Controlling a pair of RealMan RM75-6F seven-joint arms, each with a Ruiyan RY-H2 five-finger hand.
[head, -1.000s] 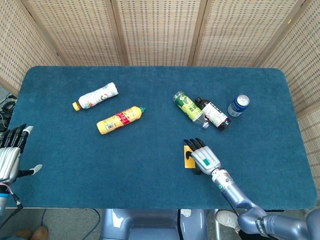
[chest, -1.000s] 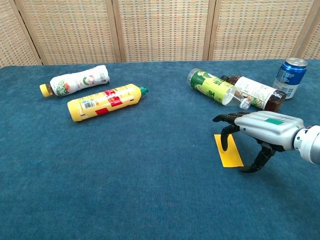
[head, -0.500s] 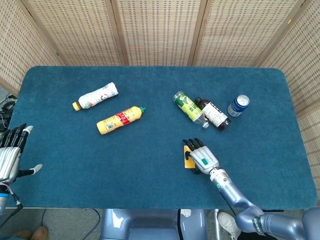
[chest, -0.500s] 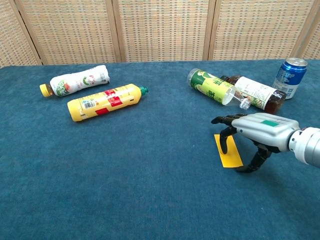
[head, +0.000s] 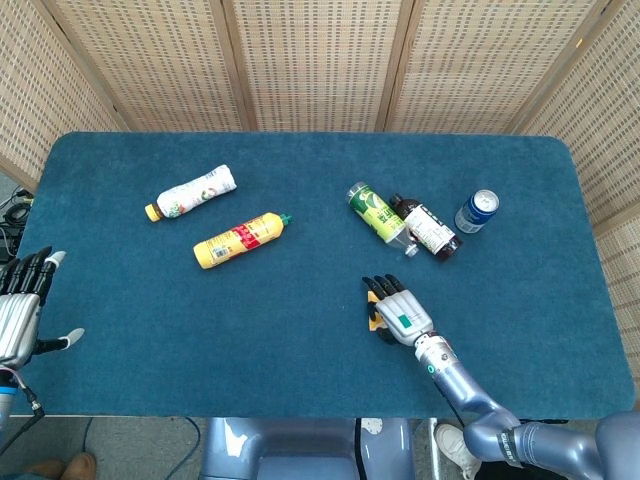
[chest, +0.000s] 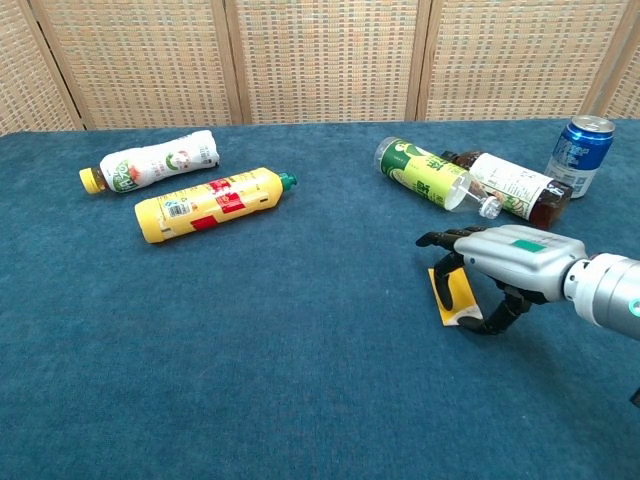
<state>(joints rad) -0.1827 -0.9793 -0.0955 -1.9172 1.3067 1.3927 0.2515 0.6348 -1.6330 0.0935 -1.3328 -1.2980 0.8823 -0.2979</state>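
A small yellow card (head: 371, 311) (chest: 443, 296) lies on the blue table cloth (head: 300, 320), front right of centre. My right hand (head: 401, 313) (chest: 512, 258) arches over it, one finger bent down on its top, the others stretched out past it. The thumb presses against its near end, where a pale edge is lifted off the cloth. My left hand (head: 20, 310) hangs past the table's left edge with its fingers spread, holding nothing. The chest view does not show that hand.
A white bottle (head: 190, 195) (chest: 150, 165) and a yellow bottle (head: 240, 240) (chest: 210, 205) lie at the left. Behind my right hand lie a green-labelled bottle (head: 375, 210) (chest: 425, 175) and a dark bottle (head: 428, 228) (chest: 510, 185). A blue can (head: 478, 210) (chest: 580, 155) stands upright. Wicker screens stand behind the table.
My right hand has slid a little leftward and its thumb has curled in under the card's near end, which now lifts. The left hand has not moved.
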